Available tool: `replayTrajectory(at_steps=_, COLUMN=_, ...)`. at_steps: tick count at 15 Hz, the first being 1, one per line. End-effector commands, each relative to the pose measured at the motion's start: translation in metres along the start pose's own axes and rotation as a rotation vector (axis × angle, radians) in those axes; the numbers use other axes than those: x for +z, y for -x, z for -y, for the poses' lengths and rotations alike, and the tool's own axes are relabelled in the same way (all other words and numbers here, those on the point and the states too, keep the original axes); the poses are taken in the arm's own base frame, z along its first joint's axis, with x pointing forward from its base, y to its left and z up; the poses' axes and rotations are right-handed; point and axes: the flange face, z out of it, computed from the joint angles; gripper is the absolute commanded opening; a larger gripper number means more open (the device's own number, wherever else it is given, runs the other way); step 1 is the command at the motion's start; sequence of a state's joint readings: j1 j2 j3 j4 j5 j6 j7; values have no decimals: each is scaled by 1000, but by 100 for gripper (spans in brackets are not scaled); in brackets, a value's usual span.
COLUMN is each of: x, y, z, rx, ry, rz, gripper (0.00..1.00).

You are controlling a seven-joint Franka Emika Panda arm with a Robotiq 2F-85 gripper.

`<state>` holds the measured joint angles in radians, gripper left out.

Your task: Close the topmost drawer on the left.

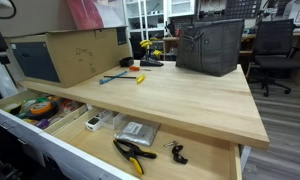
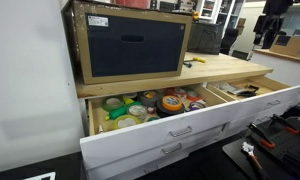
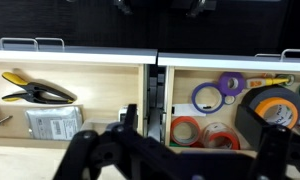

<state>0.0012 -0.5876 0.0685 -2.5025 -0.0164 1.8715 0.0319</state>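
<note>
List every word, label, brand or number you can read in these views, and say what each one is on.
No text can be read in any view.
Cardboard box: dark marks on its side, too blurred to read.
Plastic packet: printed lines, too small to read.
Black tape roll: orange patch at its core, no lettering readable.

top-left drawer | white front, wooden inside | pulled open | holds tape rolls
</note>
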Motion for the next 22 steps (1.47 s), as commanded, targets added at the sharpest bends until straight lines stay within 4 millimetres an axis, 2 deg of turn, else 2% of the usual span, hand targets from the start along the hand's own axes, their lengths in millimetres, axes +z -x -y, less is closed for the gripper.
replayTrajectory(at_steps=1, x=35, y=1, z=21, rx=38, ry=58, rz=-8, gripper=100)
replayTrajectory(at_steps=5, x=85, y=15, z=37, rx=44, ry=116, rz=31, gripper=100)
replayTrajectory(at_steps=8, x=118, y=28, z=59, rx=20, ry=145, rz=58, gripper=100)
replayTrajectory(at_steps=9, x=129, y=30, z=69, rx=4, ry=157, rz=57, gripper=75)
replayTrajectory(at_steps=10, x=140, y=30, z=79, rx=-17, ry=160, rz=56, gripper=74)
replayTrajectory(at_steps=12, x=157, y=28, z=100, rx=-47, ry=176, rz=52, gripper=58)
replayTrajectory(at_steps=15, x=185, y=27, z=118, rx=-88, ry=176, rz=62, gripper=35)
replayTrajectory(at_steps=19, x=215, y=19, z=125, rx=-151, ry=189, rz=63, gripper=5)
replayTrajectory(at_steps=20, x=222, y=19, z=122, rx=-173, ry=193, rz=65, gripper=1)
replayTrajectory(at_steps=22, x=233, y=18, z=117, rx=-209, ry=202, rz=75, gripper=0)
